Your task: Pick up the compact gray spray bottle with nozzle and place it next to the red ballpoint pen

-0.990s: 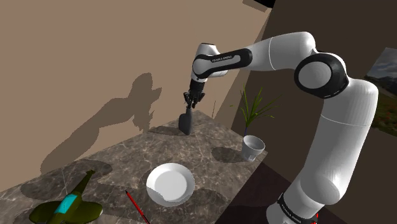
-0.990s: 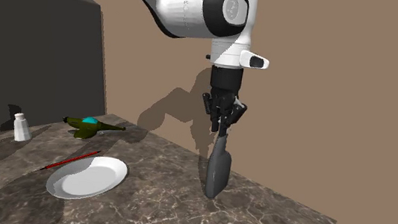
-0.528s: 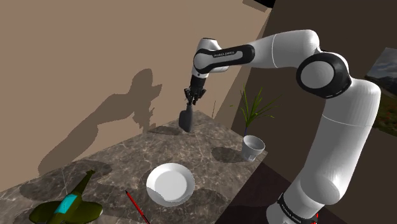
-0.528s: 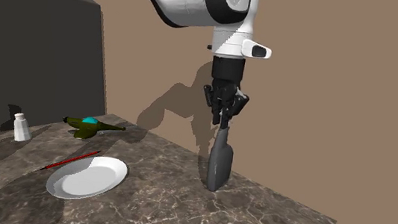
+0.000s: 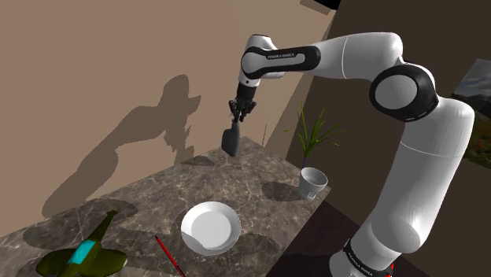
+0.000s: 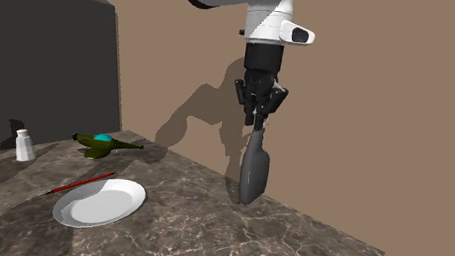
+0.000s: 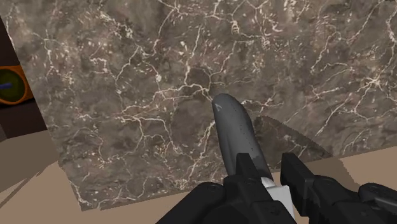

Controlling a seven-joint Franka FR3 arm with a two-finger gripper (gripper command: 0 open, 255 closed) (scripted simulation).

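The claw (image 6: 259,109) pointed straight down and was pinched on the narrow nozzle end of the grey spray bottle (image 6: 253,172), the one part slim enough to fit between its fingers. The wider body therefore hung below it, tipped a little off plumb. The bottle's base looked just clear of the marble counter (image 6: 206,241) near the far corner by the wall (image 5: 94,71), with its shadow cast apart from it on the stone, so I judged the lift done and the carry not yet begun. A white plate (image 5: 211,227) lay between the bottle and the red pen (image 5: 167,256), which rested well away near the counter's front edge beside a green toy airplane.
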